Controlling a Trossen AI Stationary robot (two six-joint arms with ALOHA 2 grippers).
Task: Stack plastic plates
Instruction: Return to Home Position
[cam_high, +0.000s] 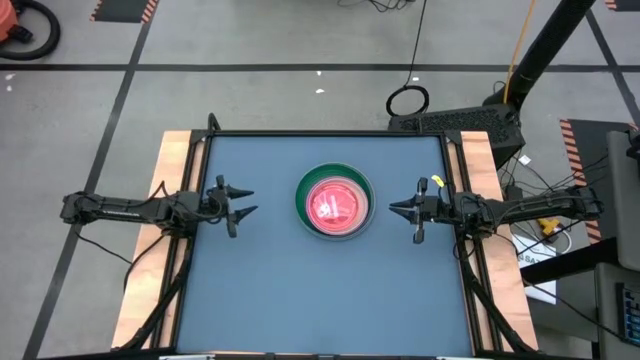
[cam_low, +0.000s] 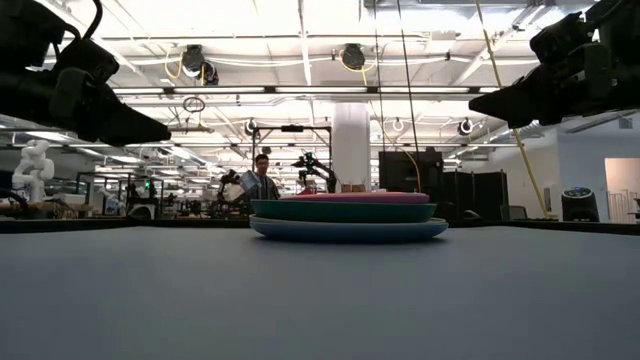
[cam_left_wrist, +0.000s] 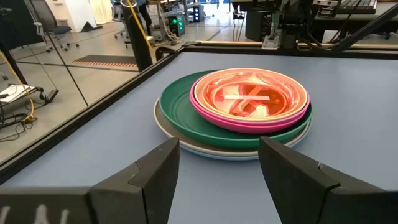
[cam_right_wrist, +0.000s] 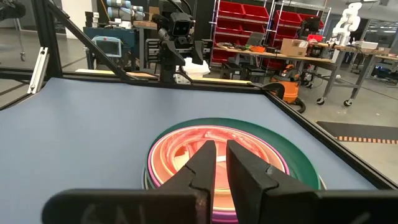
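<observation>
One stack of plastic plates (cam_high: 335, 203) rests on the blue table mat at its middle. A pale large plate is at the bottom (cam_low: 345, 231), a dark green one sits above it (cam_left_wrist: 180, 106), then hot pink ones, with a translucent pink plate on top (cam_left_wrist: 249, 96). My left gripper (cam_high: 252, 200) hovers open to the left of the stack, clear of it, its fingers pointing at the plates (cam_left_wrist: 217, 165). My right gripper (cam_high: 393, 208) hovers shut on the right of the stack (cam_right_wrist: 219, 149), above table height (cam_low: 480, 105), touching nothing.
Wooden boards and black frame rails (cam_high: 185, 250) border the mat on the left and right. Bare mat lies all round the stack, widest toward the near edge (cam_high: 330, 300). A person (cam_low: 262, 180) stands far off in the room behind.
</observation>
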